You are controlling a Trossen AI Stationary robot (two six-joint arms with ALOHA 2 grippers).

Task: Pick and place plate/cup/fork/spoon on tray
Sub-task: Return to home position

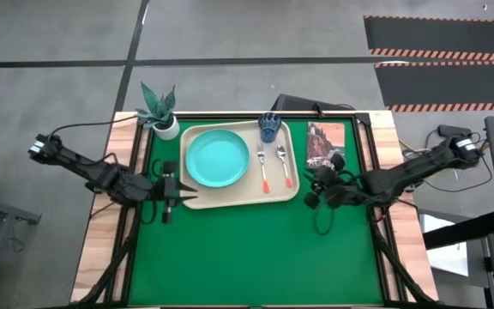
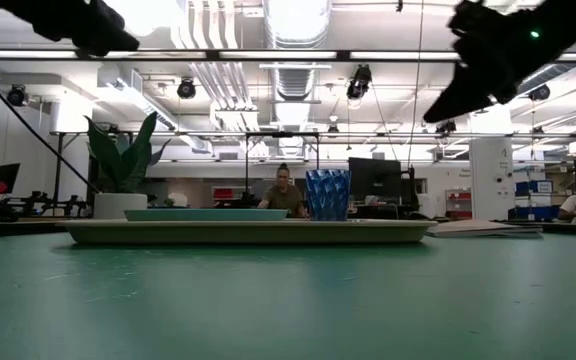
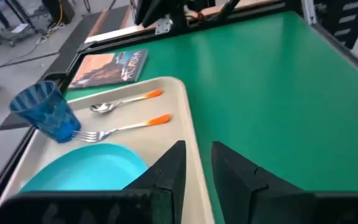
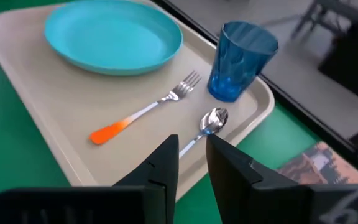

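Note:
The beige tray lies on the green mat at the far middle. On it rest the turquoise plate, the blue cup standing upright at the far right corner, the fork and the spoon, side by side with their handles toward the near edge. My left gripper hovers at the tray's near left corner, slightly open and empty. My right gripper hovers just off the tray's right rim, slightly open and empty, to the right of the spoon's handle end.
A white pot with a green plant stands at the tray's far left corner. A book lies to the right of the tray. The green mat is bare on the near side. People and desks show in the room beyond.

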